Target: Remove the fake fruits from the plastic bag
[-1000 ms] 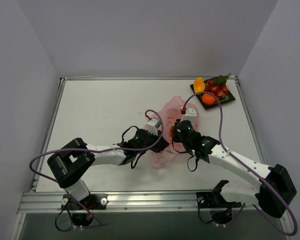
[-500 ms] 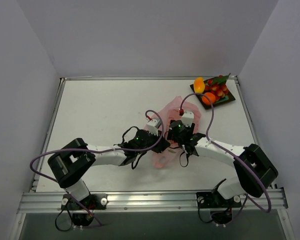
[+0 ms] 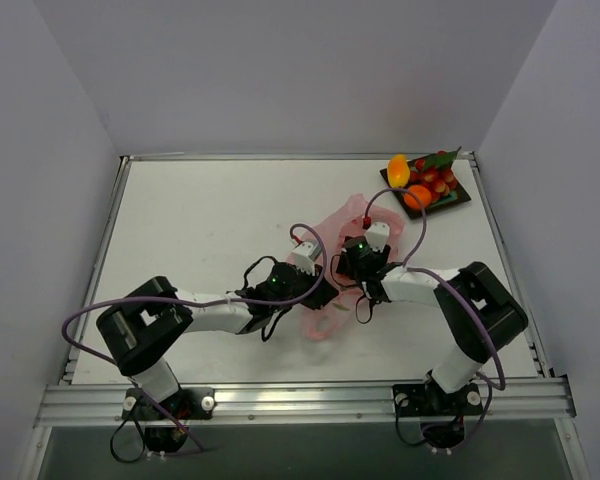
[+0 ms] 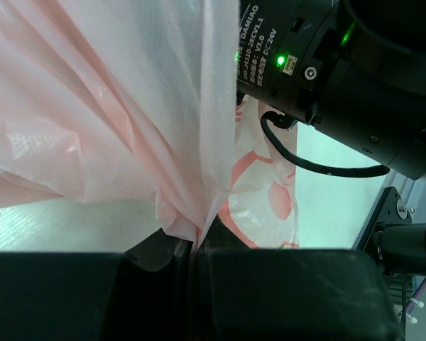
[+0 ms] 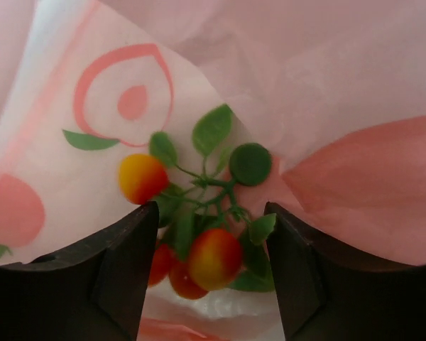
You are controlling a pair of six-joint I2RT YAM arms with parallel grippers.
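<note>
The pink plastic bag (image 3: 342,216) lies crumpled in the middle of the table. My left gripper (image 3: 318,291) is shut on a pinched fold of its film (image 4: 197,238) at the near edge. My right gripper (image 3: 354,262) reaches into the bag from the right and stands open (image 5: 211,207). Inside the bag, a cluster of small red-and-yellow fake fruits (image 5: 214,257) on a green leafy stem lies between its two fingers, with a gap on each side. Another little fruit (image 5: 142,177) of the cluster sits just past the left fingertip.
A dark square tray (image 3: 461,197) at the far right corner holds an orange fruit (image 3: 416,197), a yellow-orange one (image 3: 398,170) and red ones with leaves (image 3: 437,180). The right arm's motor body (image 4: 341,78) hangs close above the bag. Purple cables loop over both arms.
The right arm has folded in towards the bag and its gripper has opened around the fruit cluster. The left gripper still holds the bag in the same place.
</note>
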